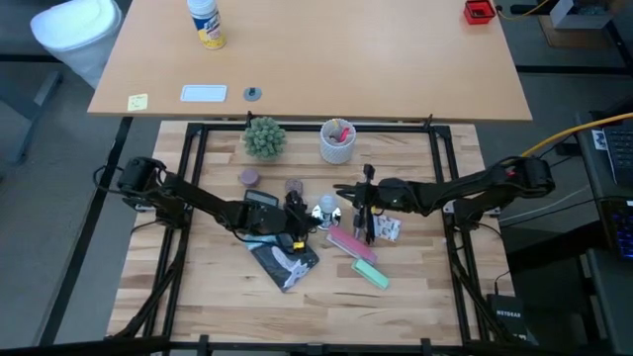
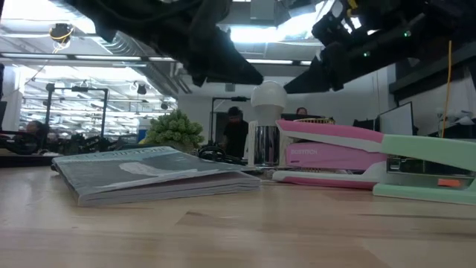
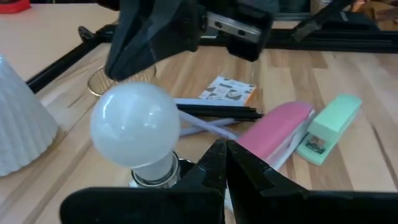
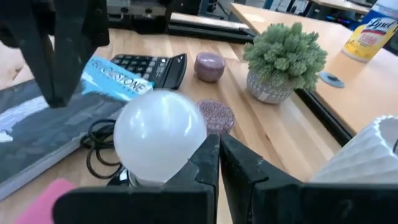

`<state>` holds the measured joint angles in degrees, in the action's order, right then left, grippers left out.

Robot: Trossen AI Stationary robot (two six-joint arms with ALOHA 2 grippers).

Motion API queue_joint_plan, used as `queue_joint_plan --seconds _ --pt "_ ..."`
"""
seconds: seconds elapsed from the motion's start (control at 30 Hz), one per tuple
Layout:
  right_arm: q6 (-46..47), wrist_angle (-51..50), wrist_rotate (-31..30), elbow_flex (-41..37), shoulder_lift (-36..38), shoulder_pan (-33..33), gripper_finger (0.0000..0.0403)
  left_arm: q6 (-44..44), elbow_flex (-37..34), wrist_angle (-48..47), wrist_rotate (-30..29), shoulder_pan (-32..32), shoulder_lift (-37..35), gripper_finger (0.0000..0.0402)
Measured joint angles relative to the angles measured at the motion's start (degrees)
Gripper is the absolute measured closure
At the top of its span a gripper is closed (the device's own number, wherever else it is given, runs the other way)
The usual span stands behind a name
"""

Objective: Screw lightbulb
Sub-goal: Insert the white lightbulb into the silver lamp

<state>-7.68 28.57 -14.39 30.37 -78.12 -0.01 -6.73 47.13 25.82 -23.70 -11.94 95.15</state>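
While both claws sit closed and empty, lightbulb (image 1: 325,210) stands upright between them: left claw (image 1: 297,212) just beside, right claw (image 1: 358,201) a little farther.

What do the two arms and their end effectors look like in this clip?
Both arms are dark, slim and jointed, each reaching in from a black frame rail. The left end effector and right end effector each end in two matte black, wedge-shaped fingers tapering to thin tips. A small yellow marking is visible on the left wrist.
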Motion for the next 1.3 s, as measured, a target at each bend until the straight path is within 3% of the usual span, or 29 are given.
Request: queue_joint_plan --seconds 0.13,0.33,0.9,1.1,1.3 --pt "1.66 -0.23 0.58 -0.02 -0.52 0.0 0.0384 -0.82 0.0 -0.03 -0.54 1.13 0.53 0.04" --pt "2.12 -0.39 6.09 -0.02 -0.53 0.0 0.0384 -1.62 0.0 -0.59 -1.46 2.64 0.53 0.04" --pt "3.59 -1.84 16.1 0.0 -0.53 0.04 0.0384 -5.45 -0.02 -7.04 -12.32 2.88 0.55 0.04" --pt "3.56 -0.08 16.6 0.0 -0.53 0.04 0.0384 -5.19 -0.02 -9.42 -16.64 2.87 0.57 0.04" --pt "2.89 3.38 15.86 -0.02 1.1 0.04 0.0384 -3.33 -0.02 -9.38 -16.86 2.09 -1.25 0.04"
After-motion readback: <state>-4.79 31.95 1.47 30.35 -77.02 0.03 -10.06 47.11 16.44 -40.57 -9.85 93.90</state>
